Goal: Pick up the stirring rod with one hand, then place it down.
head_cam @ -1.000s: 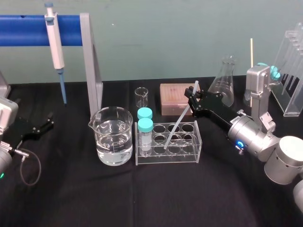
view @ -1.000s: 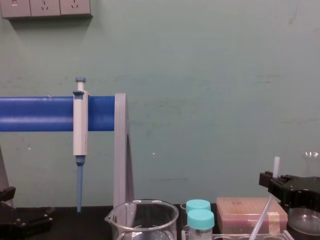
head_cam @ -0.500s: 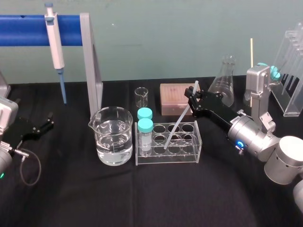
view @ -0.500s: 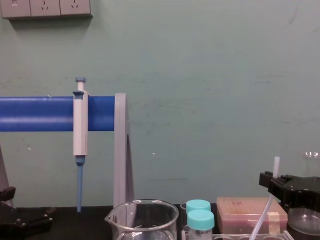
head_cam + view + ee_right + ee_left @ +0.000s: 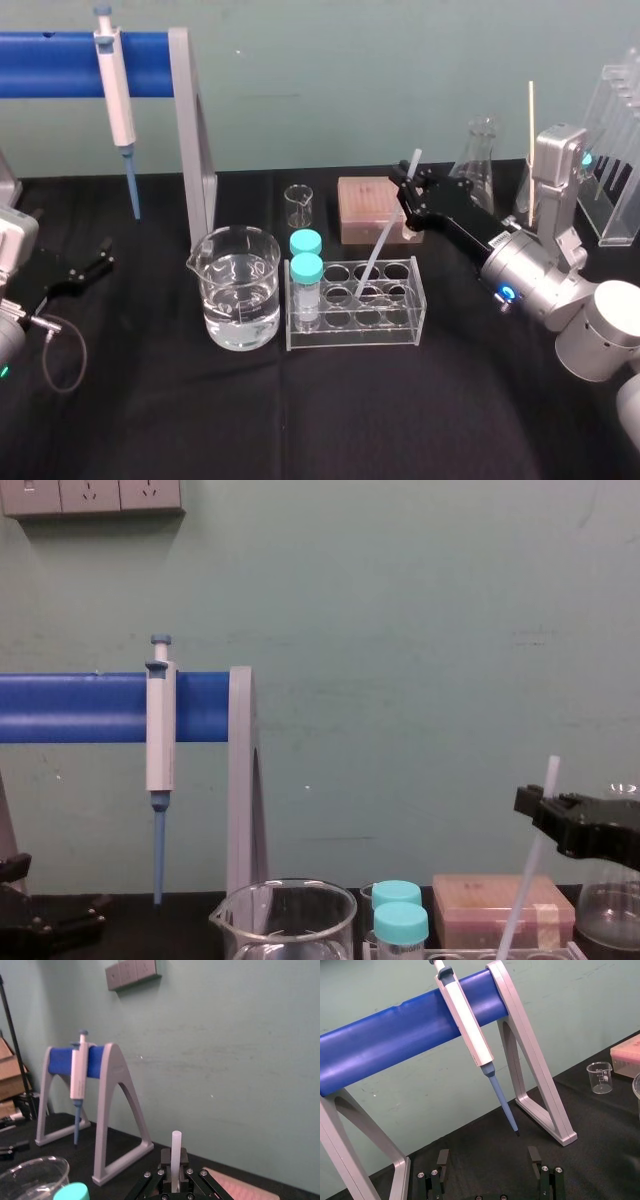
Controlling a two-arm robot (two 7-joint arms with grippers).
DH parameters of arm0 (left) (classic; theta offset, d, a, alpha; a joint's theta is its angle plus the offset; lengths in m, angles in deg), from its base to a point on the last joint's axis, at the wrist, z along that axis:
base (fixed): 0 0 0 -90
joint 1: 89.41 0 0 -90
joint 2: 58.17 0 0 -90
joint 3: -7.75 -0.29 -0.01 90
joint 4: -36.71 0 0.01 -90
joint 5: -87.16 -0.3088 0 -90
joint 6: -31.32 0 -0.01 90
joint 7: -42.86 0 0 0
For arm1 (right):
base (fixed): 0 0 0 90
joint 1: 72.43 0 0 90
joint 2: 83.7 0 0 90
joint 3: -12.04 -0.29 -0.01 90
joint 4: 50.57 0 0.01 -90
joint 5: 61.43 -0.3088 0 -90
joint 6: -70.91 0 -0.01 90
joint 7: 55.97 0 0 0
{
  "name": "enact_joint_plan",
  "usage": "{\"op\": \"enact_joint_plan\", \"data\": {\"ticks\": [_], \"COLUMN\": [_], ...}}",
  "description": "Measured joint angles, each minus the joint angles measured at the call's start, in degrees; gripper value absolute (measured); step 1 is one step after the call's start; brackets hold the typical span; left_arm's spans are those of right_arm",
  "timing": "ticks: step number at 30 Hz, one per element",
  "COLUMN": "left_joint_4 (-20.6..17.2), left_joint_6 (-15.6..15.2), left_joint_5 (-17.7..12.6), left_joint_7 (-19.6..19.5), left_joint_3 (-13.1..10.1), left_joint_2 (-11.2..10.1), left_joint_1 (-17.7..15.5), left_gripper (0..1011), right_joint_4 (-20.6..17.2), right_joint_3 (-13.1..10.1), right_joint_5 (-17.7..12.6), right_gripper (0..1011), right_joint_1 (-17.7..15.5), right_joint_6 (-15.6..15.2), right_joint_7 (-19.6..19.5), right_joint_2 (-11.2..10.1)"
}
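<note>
The stirring rod (image 5: 381, 243) is a thin white translucent stick, tilted, its upper end toward my right arm. Its lower end hangs at the holes of the clear test tube rack (image 5: 355, 322). My right gripper (image 5: 405, 192) is shut on the rod near its top, above the rack's back right corner. The right wrist view shows the rod (image 5: 176, 1150) standing up between the black jaws of the right gripper (image 5: 175, 1174). From the chest, the rod (image 5: 530, 878) slants down below that gripper (image 5: 537, 815). My left gripper (image 5: 92, 267) is parked open at the table's left edge, its fingers (image 5: 442, 1159) wide apart.
A water-filled glass beaker (image 5: 238, 288) stands left of the rack, which holds two teal-capped tubes (image 5: 306, 268). Behind are a small beaker (image 5: 298, 205), a pink box (image 5: 368, 208) and a flask (image 5: 478, 160). A blue-and-white pipette (image 5: 117, 95) hangs on the blue stand (image 5: 60, 50).
The right gripper has risen with the rod. The rod's lower end has come up out of the rack's depth. The left arm is still.
</note>
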Motion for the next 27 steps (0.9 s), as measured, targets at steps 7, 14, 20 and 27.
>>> {"op": "enact_joint_plan", "data": {"ticks": [7,14,20,27], "left_joint_4": [0.0,0.0,0.0,0.0], "left_joint_6": [0.0,0.0,0.0,0.0], "left_joint_5": [0.0,0.0,0.0,0.0], "left_joint_7": [0.0,0.0,0.0,0.0], "left_joint_3": [0.0,0.0,0.0,0.0], "left_joint_2": [0.0,0.0,0.0,0.0], "left_joint_1": [0.0,0.0,0.0,0.0], "left_gripper": [1000,1000,1000,1000], "right_joint_4": [-1.59,-4.22,-7.14,-10.51], "right_joint_3": [-0.77,-1.48,-1.89,-2.15], "right_joint_5": [-1.04,-2.17,-2.73,-1.34], "right_gripper": [82,82,82,82], "right_joint_1": [-0.01,0.01,-0.37,-1.23], "right_joint_6": [0.56,0.7,0.24,-0.17], "right_joint_7": [1.07,1.41,0.92,-1.88], "right_joint_2": [0.27,0.29,0.06,-0.36]}}
